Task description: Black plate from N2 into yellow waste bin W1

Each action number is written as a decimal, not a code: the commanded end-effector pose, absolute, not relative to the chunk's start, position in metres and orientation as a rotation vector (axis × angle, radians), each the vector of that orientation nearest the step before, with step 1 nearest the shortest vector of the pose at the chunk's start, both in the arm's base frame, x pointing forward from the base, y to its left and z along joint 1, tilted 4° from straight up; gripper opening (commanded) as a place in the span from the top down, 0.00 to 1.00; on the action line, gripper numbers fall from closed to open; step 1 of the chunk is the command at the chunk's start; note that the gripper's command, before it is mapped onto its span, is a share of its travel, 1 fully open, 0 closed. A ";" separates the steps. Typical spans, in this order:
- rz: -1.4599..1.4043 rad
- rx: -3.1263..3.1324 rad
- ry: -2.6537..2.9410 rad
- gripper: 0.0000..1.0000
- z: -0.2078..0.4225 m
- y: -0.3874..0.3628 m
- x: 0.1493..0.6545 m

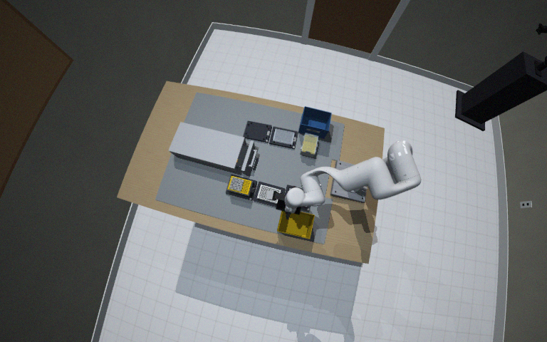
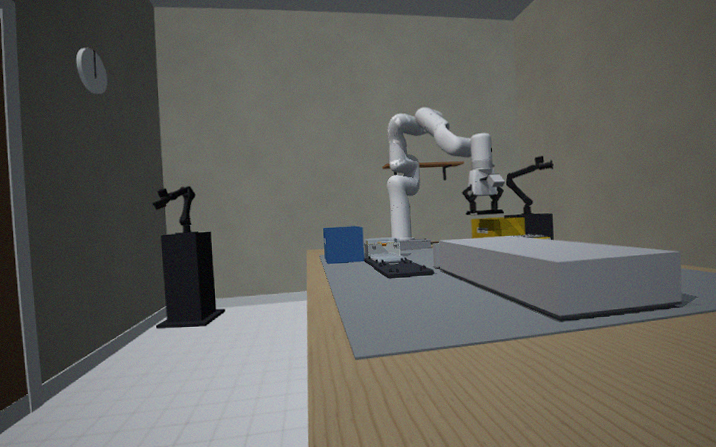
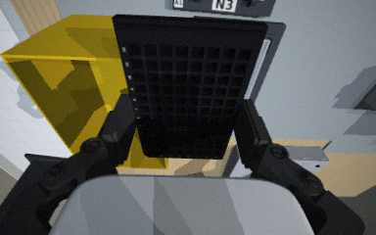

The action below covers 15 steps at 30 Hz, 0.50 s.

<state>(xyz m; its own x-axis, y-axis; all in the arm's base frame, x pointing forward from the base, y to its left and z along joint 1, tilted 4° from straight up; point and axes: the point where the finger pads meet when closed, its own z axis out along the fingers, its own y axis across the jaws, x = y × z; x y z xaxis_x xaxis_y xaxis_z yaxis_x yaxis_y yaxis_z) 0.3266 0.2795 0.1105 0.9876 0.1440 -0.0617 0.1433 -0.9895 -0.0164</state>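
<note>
On the grey mat of the wooden bench (image 1: 153, 161), the claw (image 3: 188, 147) grips the black plate (image 3: 188, 83) by its long edges, held only partly over the yellow bin (image 3: 59, 78). Dropped now, the plate would likely hit the rim, tip the loose bin, or land on the nest (image 3: 276, 44) beside it.

"N3" reads in black on a white label (image 3: 223, 5) on the dark nest frame (image 3: 274, 44); beside it, a smaller tag (image 3: 178, 4) reads "A1".
</note>
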 end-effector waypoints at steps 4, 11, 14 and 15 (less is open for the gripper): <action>0.092 -3.118 -0.225 1.00 0.113 0.294 0.315; 0.092 -3.118 -0.225 1.00 0.114 0.308 0.303; 0.092 -3.118 -0.225 1.00 0.114 0.314 0.297; 0.092 -3.118 -0.225 1.00 0.114 0.315 0.295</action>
<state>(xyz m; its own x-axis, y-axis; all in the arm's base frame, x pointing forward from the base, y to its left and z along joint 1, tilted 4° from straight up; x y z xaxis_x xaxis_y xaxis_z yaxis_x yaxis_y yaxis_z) 0.3029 0.3049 0.1122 0.9877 0.1440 -0.0616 0.1433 -0.9895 -0.0164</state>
